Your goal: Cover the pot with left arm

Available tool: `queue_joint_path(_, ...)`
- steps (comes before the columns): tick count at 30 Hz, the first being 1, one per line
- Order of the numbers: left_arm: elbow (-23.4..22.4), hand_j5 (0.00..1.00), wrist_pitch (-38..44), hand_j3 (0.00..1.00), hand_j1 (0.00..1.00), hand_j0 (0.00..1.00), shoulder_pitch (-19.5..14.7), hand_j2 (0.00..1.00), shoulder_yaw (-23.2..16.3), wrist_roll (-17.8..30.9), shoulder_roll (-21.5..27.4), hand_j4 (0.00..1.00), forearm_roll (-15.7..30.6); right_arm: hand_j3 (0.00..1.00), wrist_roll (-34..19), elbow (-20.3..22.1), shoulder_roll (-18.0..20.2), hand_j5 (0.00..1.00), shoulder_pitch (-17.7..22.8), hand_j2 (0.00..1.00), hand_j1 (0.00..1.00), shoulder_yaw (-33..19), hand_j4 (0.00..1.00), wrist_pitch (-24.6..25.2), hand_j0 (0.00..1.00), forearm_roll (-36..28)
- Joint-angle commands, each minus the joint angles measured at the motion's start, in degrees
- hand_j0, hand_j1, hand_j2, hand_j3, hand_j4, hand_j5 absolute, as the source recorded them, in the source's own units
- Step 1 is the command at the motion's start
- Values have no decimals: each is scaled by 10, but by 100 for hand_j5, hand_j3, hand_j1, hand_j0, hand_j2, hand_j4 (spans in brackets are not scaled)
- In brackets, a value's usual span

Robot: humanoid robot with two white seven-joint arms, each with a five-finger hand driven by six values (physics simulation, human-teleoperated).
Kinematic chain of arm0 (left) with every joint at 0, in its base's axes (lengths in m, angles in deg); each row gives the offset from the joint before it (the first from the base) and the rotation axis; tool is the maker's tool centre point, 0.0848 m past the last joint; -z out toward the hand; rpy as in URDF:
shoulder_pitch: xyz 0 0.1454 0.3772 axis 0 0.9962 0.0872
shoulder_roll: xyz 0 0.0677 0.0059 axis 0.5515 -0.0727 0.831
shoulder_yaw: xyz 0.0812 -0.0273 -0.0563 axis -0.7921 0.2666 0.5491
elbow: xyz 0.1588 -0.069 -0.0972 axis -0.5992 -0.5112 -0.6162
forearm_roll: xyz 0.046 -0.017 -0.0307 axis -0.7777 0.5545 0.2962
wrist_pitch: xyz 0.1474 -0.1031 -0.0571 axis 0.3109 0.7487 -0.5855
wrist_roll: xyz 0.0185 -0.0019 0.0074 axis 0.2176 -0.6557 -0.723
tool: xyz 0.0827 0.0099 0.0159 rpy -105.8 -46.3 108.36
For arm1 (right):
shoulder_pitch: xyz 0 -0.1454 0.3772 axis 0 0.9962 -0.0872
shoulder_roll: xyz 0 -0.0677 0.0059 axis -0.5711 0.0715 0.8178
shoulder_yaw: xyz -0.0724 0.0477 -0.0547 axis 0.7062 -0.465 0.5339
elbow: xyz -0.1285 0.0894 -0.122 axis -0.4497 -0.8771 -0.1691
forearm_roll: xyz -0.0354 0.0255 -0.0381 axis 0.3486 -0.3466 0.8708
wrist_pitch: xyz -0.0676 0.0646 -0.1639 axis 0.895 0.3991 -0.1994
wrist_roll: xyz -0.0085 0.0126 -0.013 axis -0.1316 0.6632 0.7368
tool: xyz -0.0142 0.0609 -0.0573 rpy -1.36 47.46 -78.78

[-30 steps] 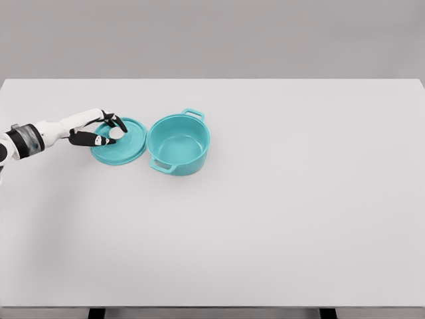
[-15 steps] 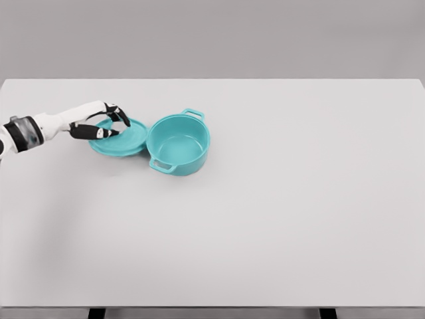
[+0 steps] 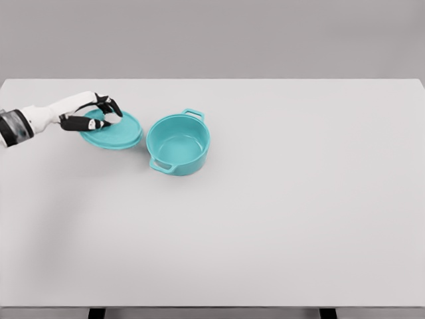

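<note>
White table [image 3: 279,219], plain grey wall [image 3: 265,36] behind, dark table legs [image 3: 97,313] at bottom edge

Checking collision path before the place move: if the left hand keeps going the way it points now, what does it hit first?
The left hand, shut on the lid, points right across the table. The pot is first in that line, its near rim beside the lid's edge. Height is unclear from one view; the lid may pass over.

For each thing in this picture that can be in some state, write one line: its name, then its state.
pot: upright on the table, uncovered, nothing visible inside.
lid: off the pot, to its left, tilted, held by the left hand.
left hand: fingers closed on the lid's knob.
table: bears the pot.
Right arm: not in view.
</note>
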Motion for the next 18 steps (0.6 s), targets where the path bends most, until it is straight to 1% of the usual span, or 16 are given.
queue_joint_path(1,15,51,1,51,51,51,2,51,19,-2,2,51,5,100,0,0,0,100,-1,100,100,-1,100,0,100,0)
queue_joint_path(2,22,51,1,51,51,51,6,51,33,-2,3,51,4,100,0,0,0,100,-1,100,100,0,100,0,100,-1)
queue_joint_path(4,29,51,1,51,51,51,6,51,38,-3,3,51,4,100,0,0,0,100,-1,100,100,0,100,0,100,0)
queue_joint_path(6,42,51,1,51,51,51,8,51,54,-4,4,51,4,100,0,0,0,100,-1,100,100,0,100,0,100,-1)
queue_joint_path(8,45,51,1,51,51,51,8,51,62,-4,4,51,5,100,0,0,0,100,0,100,100,0,100,0,100,0)
queue_joint_path(10,56,51,1,51,51,51,20,51,76,-4,4,51,5,100,0,0,0,100,0,100,100,0,100,0,100,0)
queue_joint_path(13,93,51,1,51,51,51,39,51,82,-4,3,51,7,100,0,0,0,100,0,100,100,0,100,0,100,0)
queue_joint_path(15,115,51,1,51,51,51,52,51,98,-4,2,51,6,100,0,0,0,100,0,100,100,0,100,0,100,-1)
queue_joint_path(18,116,51,1,51,51,51,52,51,100,-7,1,51,6,100,0,1,0,100,-1,100,100,0,100,0,100,0)
